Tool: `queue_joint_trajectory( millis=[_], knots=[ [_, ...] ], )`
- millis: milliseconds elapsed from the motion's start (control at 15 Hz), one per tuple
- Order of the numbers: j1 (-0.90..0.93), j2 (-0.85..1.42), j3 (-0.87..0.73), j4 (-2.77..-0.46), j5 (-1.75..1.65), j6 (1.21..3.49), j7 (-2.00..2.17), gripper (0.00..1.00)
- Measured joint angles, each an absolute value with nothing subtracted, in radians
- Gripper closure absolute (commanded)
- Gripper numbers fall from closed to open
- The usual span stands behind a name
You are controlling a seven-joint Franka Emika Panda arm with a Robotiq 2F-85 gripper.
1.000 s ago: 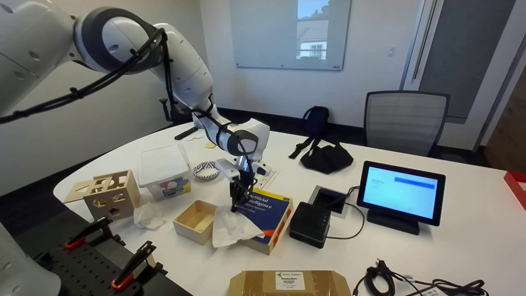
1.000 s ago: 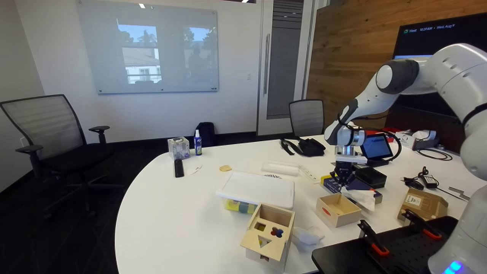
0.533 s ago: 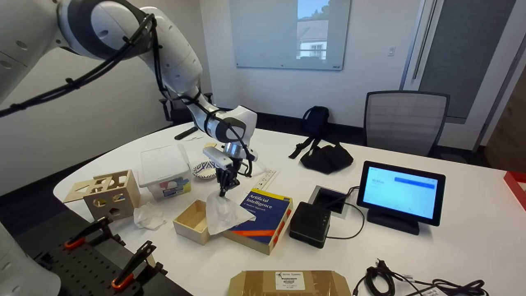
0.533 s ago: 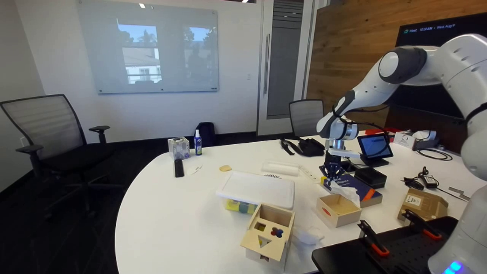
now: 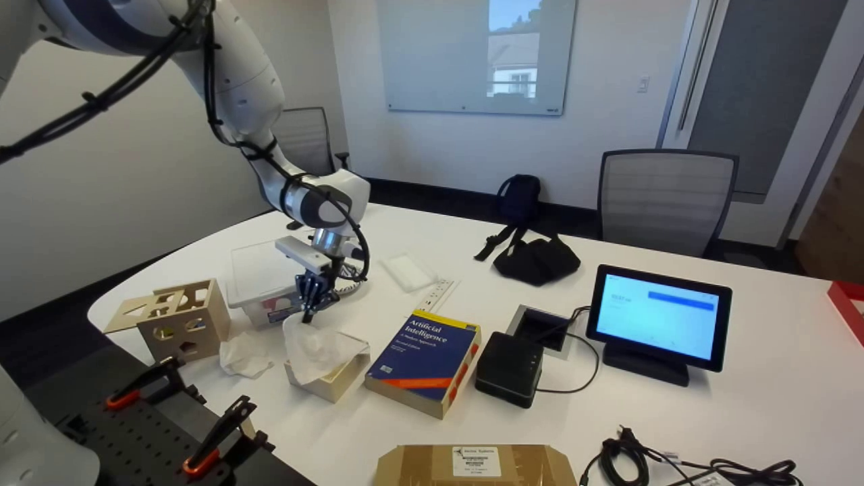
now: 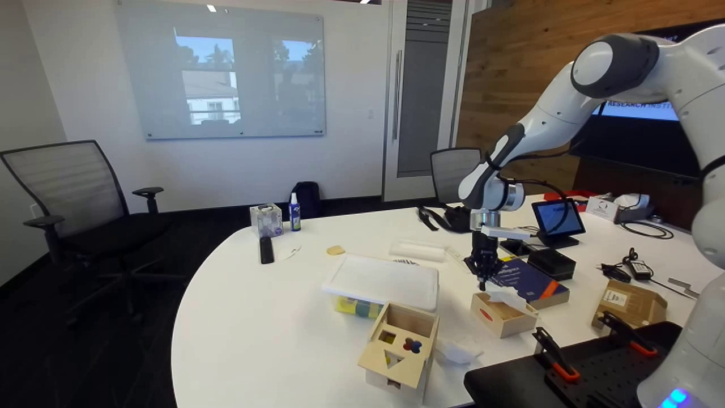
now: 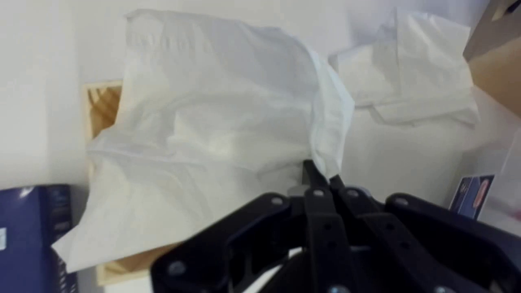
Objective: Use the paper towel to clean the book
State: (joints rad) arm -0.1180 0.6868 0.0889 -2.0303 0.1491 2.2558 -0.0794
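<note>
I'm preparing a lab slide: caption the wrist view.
End effector pinching a paper towel over a wooden box, beside a dark blue book.

The thin white paper towel [image 5: 317, 354], crumpled and creased, hangs pinched at one gathered edge, its loose part spread above the opening of a pale wooden box [image 5: 347, 378]; whether it touches the box cannot be told. The thick rectangular book [image 5: 424, 358], with a dark blue cover, a yellow top band, a red-orange stripe and the white title "Artificial Intelligence", lies closed and face up on the white table [image 5: 574, 425], just beside the towel, a gap between them in an exterior view.
</note>
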Motion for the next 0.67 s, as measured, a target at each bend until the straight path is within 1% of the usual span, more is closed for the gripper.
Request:
queue_joint_trajectory(
  millis=[333, 667],
  knots=[
    [-0.025, 0.655, 0.142, -2.164, 0.149, 2.361, -0.075, 1.00],
    [0.051, 0.664, 0.192, -2.189, 0.150, 2.457, -0.071, 1.00]
  ],
)
